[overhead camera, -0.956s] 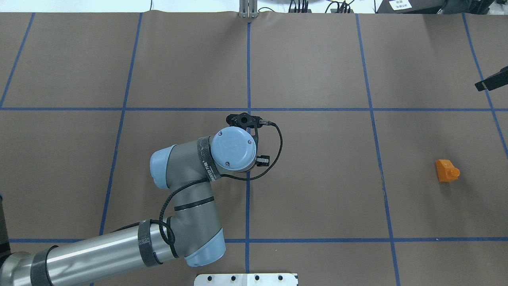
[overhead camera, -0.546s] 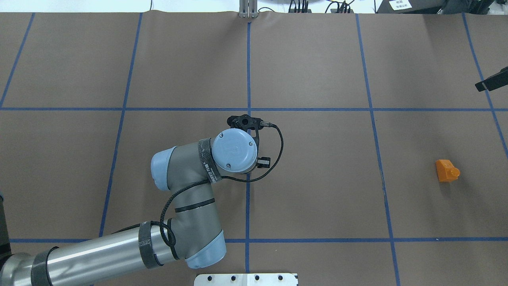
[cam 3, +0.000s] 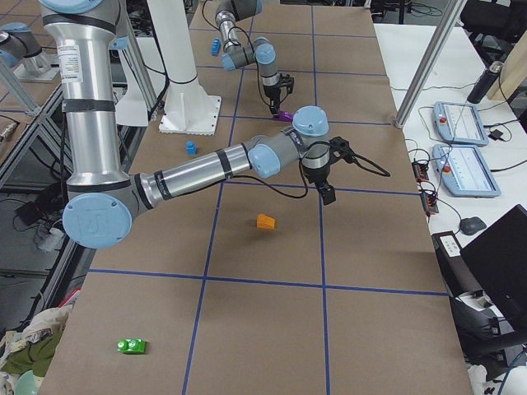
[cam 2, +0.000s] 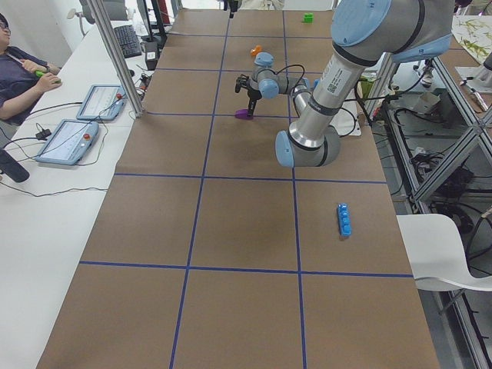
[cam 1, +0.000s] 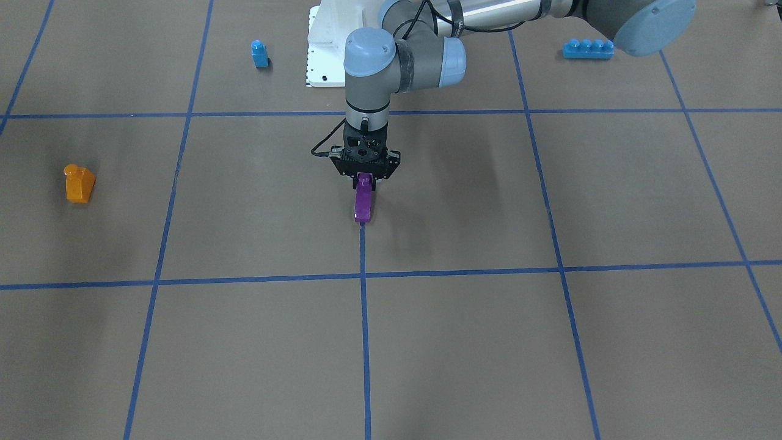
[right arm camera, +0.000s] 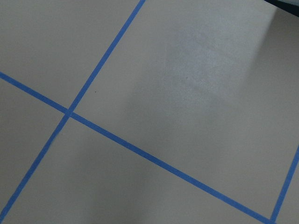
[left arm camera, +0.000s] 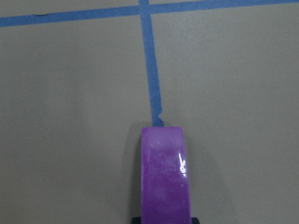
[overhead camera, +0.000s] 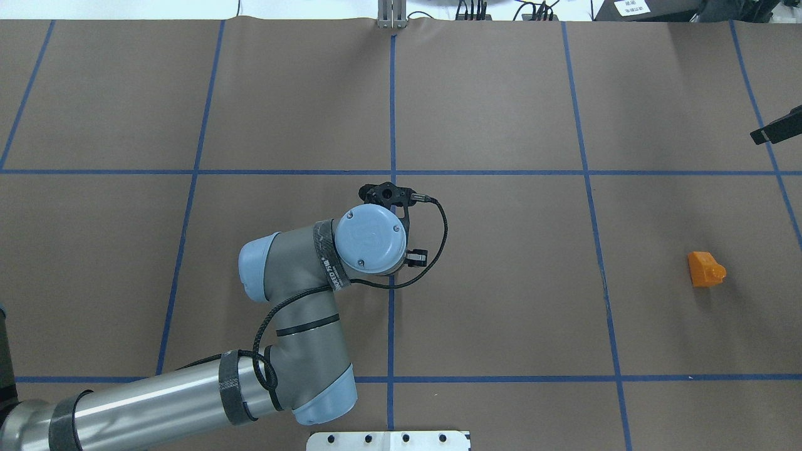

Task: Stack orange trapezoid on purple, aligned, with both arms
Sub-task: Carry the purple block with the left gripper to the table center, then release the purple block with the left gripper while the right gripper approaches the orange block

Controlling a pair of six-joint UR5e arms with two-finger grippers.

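The orange trapezoid (overhead camera: 705, 269) lies alone on the brown mat at the right of the overhead view; it also shows in the front view (cam 1: 79, 184). My left gripper (cam 1: 365, 178) points down over the table's middle and is shut on the purple brick (cam 1: 363, 204), whose lower end is at the blue tape line. The purple brick (left arm camera: 165, 182) fills the bottom of the left wrist view; in the overhead view my left wrist (overhead camera: 370, 238) hides it. My right gripper (cam 3: 328, 194) hangs near the orange trapezoid (cam 3: 265, 220); it is open.
A small blue single-stud brick (cam 1: 259, 53) and a long blue four-stud brick (cam 1: 588, 48) lie beside the white base pedestal (cam 1: 322, 43). A green brick (cam 3: 132, 346) lies far off. A black part (overhead camera: 775, 125) juts in at the overhead view's right edge.
My left wrist has shifted very slightly toward the robot. The orange trapezoid has not moved.
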